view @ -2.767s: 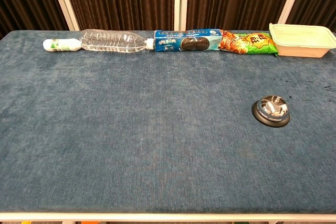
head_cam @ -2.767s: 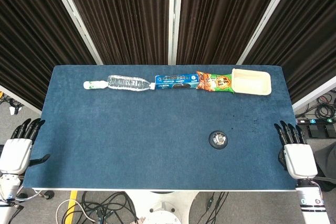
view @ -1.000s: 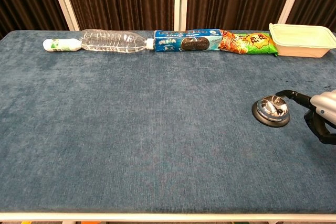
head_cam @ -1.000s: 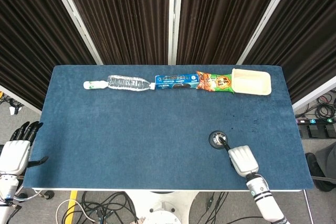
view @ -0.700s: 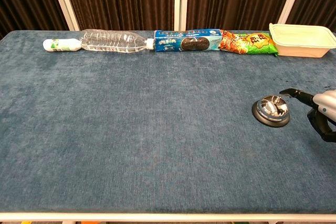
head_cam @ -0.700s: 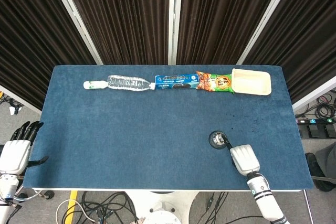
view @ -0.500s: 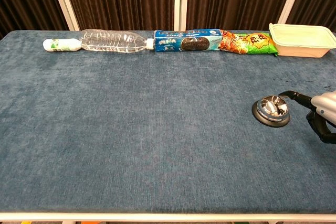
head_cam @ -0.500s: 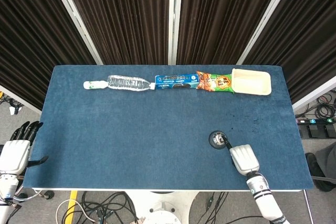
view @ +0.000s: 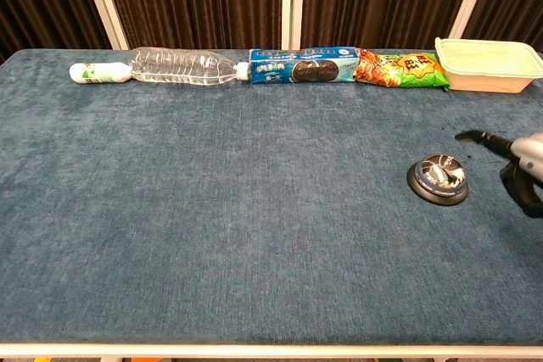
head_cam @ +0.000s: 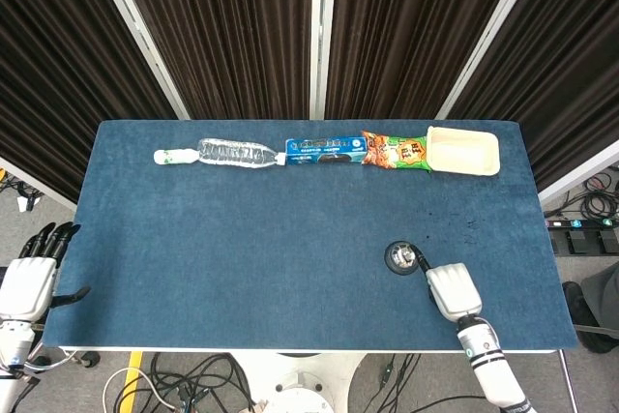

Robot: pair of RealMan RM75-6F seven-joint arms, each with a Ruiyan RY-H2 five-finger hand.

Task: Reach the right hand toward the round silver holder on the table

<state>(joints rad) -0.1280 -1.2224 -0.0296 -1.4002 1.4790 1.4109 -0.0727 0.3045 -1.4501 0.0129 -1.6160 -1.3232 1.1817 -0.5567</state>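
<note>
The round silver holder [head_cam: 401, 257] with a dark base sits on the blue tablecloth, right of centre and toward the front; it also shows in the chest view [view: 438, 179]. My right hand [head_cam: 450, 289] hovers just right of and in front of it, holding nothing. In the chest view the right hand [view: 519, 165] enters from the right edge, one dark finger [view: 475, 137] stretched out above and right of the holder, not touching it. My left hand [head_cam: 34, 276] hangs off the table's front-left corner, fingers spread, empty.
Along the far edge lie a small white bottle [head_cam: 172, 156], a clear plastic bottle [head_cam: 237, 153], a blue cookie pack [head_cam: 325, 150], an orange snack bag [head_cam: 395, 151] and a cream tray [head_cam: 463, 150]. Dark curtains hang behind the table [head_cam: 242, 258].
The right hand's outstretched finger, which was touching or just over the holder's rim, has lifted and drawn slightly to the right. The holder and the left hand have not moved.
</note>
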